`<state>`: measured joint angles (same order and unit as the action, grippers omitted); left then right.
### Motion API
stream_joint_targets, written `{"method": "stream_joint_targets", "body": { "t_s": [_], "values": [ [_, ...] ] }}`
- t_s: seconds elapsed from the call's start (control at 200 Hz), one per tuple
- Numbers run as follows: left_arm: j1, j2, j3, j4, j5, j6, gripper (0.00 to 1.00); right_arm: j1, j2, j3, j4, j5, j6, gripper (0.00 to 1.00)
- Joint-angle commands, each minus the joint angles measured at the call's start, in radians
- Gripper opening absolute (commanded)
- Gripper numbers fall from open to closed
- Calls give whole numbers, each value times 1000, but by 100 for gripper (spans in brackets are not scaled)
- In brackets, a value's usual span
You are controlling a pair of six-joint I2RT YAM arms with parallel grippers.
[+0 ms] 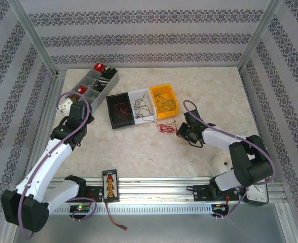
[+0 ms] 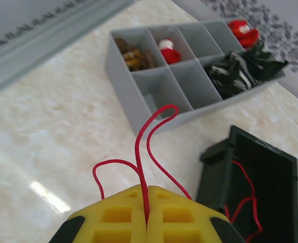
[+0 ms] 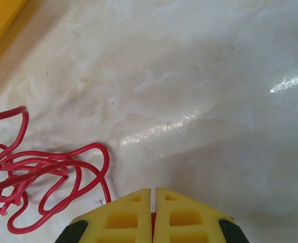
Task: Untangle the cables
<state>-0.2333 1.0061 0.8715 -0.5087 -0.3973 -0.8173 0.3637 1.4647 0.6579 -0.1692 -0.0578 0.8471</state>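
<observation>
In the left wrist view a thin red cable (image 2: 139,147) loops upward from my left gripper (image 2: 147,190), whose yellow fingers are shut on it above the table. From above, that gripper (image 1: 79,109) hangs left of the black bin (image 1: 119,111). A small tangle of red cables (image 1: 165,127) lies on the table below the yellow bin (image 1: 164,101). My right gripper (image 1: 181,132) sits just right of it. In the right wrist view the tangle (image 3: 37,172) lies to the left, and the right gripper (image 3: 153,192) is shut with a red strand pinched between its fingers.
The black bin (image 2: 217,167) holds red wires, while the white bin (image 1: 141,105) and the yellow bin hold dark wires. A grey compartment organiser (image 1: 96,83) stands at the back left. A card (image 1: 110,186) and a red lead (image 1: 119,223) lie at the near rail.
</observation>
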Motion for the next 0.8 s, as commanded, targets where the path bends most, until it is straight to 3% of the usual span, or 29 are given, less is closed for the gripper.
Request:
{"method": "stream_joint_targets", "body": {
  "t_s": [0.0, 0.46, 0.794],
  "values": [
    [11, 31, 55, 102, 101, 27, 0, 2, -20, 2, 18, -37, -41, 0],
    [1, 332, 231, 294, 314, 23, 0, 12, -120, -35, 27, -25, -73, 0],
    [-49, 527, 279, 329, 344, 9, 0, 19, -140, -37, 34, -37, -88, 0]
  ]
}}
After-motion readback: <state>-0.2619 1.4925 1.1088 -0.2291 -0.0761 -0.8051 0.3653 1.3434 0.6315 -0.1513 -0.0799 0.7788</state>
